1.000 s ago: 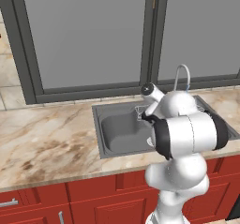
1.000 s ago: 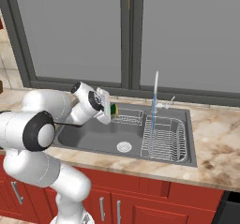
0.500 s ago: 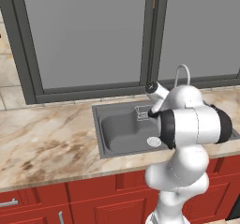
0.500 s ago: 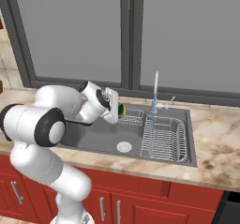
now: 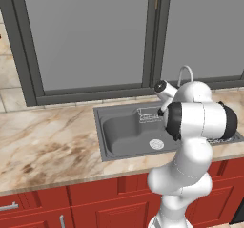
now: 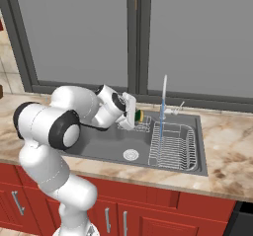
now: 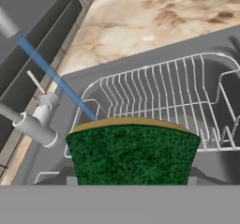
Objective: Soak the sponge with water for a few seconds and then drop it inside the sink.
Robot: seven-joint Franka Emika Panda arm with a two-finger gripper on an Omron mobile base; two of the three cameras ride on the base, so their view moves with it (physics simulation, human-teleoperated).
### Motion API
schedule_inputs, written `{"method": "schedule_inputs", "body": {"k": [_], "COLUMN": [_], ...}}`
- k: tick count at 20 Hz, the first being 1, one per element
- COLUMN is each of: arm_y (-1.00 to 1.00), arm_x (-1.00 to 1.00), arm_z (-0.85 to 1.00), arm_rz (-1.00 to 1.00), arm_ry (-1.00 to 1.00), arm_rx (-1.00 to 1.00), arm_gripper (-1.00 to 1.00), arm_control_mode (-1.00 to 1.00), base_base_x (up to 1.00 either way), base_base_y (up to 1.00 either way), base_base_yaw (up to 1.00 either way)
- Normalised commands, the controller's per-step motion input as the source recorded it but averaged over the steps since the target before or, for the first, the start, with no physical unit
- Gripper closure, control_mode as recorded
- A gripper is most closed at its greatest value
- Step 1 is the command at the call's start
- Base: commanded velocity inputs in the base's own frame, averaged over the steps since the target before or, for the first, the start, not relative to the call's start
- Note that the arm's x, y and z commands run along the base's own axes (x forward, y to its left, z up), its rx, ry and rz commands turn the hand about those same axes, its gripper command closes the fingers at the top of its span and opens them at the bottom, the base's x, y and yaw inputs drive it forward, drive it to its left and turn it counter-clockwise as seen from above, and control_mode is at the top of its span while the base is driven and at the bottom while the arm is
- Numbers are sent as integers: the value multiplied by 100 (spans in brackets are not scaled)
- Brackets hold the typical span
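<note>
Gripping the sponge (image 7: 132, 152) between closed fingers, the gripper (image 6: 132, 115) hangs over the back of the sink (image 6: 108, 146), just left of the faucet (image 6: 164, 89). From the right base camera, the sponge (image 6: 139, 116) shows as a small green-and-yellow patch at the hand's tip, held above the basin and near the thin blue water (image 6: 161, 117) stream falling from the spout; whether the stream touches the sponge cannot be told from this angle. The hand camera shows the dark green face of the sponge edged by a yellow layer along its upper rim, with the water (image 7: 56, 80) running diagonally from the faucet tip (image 7: 6, 22) and passing behind the sponge's yellow edge. Behind the sponge lies the wire dish rack (image 7: 154, 99), seated in the sink beside the marble counter (image 7: 154, 17). A faucet handle (image 7: 36, 119) stands at the left of that view. From the left base camera, the white arm (image 5: 200, 122) covers much of the sink (image 5: 119, 131), whose round drain (image 5: 156, 144) and small wire basket (image 5: 147, 114) remain visible, with red cabinets (image 5: 95, 203) below the counter.
</note>
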Motion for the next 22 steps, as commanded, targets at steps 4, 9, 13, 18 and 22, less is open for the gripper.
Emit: {"method": "schedule_inputs", "body": {"k": [4, 9, 13, 18, 22], "arm_y": [-41, -32, -20, -14, -10], "arm_x": [9, 14, 24, 18, 29], "arm_z": [0, 0, 0, 0, -2], "arm_rz": [-6, -3, -1, 0, 0], "arm_ry": [3, 5, 6, 6, 6], "arm_rx": [-1, 0, 0, 0, 0], "arm_gripper": [100, 100, 100, 100, 100], "arm_control_mode": [-100, -100, -100, -100, -100], "base_base_x": [0, 0, 0, 0, 0], "base_base_y": [0, 0, 0, 0, 0], "base_base_yaw": [0, 0, 0, 0, 0]}}
